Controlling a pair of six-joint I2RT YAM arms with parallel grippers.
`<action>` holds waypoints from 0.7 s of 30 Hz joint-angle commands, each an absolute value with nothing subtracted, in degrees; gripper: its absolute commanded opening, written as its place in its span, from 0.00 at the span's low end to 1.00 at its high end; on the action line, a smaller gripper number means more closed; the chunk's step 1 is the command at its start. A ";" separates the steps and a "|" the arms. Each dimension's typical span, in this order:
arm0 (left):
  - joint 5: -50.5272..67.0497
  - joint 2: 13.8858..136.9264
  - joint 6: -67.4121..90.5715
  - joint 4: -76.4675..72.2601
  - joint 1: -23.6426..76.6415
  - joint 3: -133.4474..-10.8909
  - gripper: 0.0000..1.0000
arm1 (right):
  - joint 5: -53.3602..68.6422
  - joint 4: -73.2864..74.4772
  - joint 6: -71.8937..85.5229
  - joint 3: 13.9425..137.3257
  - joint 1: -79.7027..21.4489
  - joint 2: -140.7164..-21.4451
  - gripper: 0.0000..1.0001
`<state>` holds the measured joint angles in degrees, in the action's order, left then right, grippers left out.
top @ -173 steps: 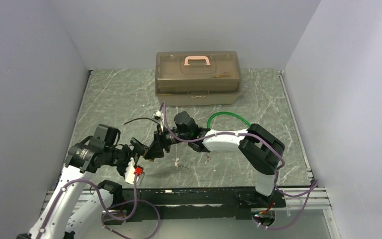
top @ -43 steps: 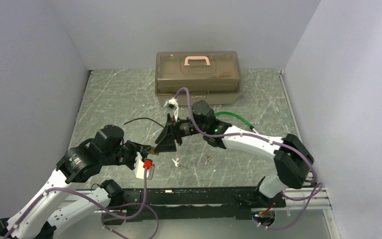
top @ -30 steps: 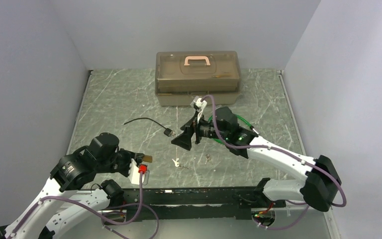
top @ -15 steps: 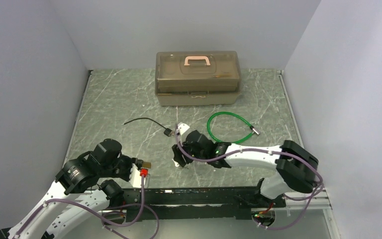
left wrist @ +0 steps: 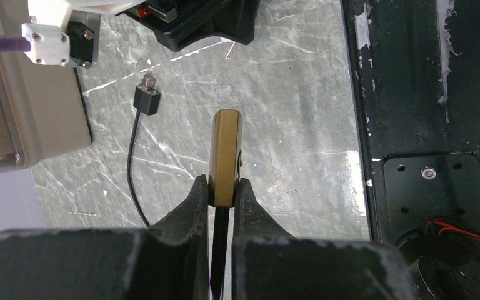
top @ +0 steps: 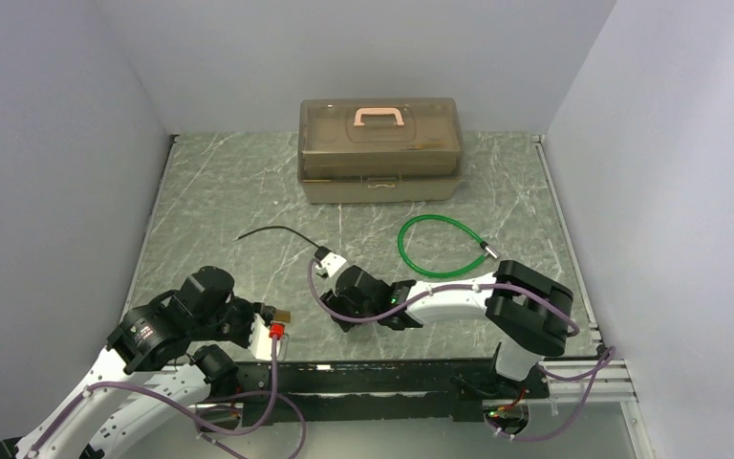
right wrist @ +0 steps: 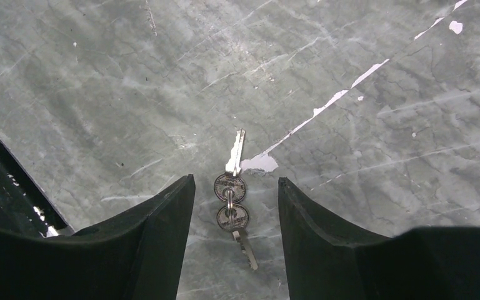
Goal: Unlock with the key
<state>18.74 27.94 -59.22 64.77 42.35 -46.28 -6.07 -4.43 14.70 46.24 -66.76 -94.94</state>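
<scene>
Shiny silver metal keys (right wrist: 230, 187), matt brass padlock (left wrist: 224, 153), veined stone-look table (right wrist: 350, 94), translucent brown plastic toolbox (top: 379, 153)

A toolbox (top: 379, 158) stands behind a green cable loop (top: 437, 219) and black cable (top: 277, 229).

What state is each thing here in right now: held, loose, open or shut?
padlock: gripped by left hand
left hand: shut on padlock
keys: lying loose on table
right hand: open, straddling keys
toolbox: lid shut
green cable: coiled on table
black cable: lying loose

Keys (right wrist: 229, 187) lie on the table (right wrist: 350, 94), straddled by the right end effector (right wrist: 235, 180).
</scene>
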 commanded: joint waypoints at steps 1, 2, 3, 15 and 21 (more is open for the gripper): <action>20.30 28.30 -59.24 59.59 42.14 -47.87 0.00 | -7.62 -6.27 13.21 48.20 -67.31 -95.60 0.53; 20.34 28.34 -59.15 59.59 42.10 -48.09 0.00 | -7.46 -6.30 13.08 48.18 -67.32 -95.77 0.53; 20.37 28.49 -59.23 59.78 42.10 -48.34 0.00 | -7.13 -6.37 12.83 48.17 -67.39 -95.94 0.53; 21.37 28.73 -59.89 60.15 42.11 -48.45 0.00 | -4.79 -7.81 12.39 46.09 -67.35 -97.49 0.23; 22.56 29.67 -61.11 59.44 42.13 -48.08 0.00 | -4.20 -10.96 12.64 41.77 -67.39 -92.81 0.00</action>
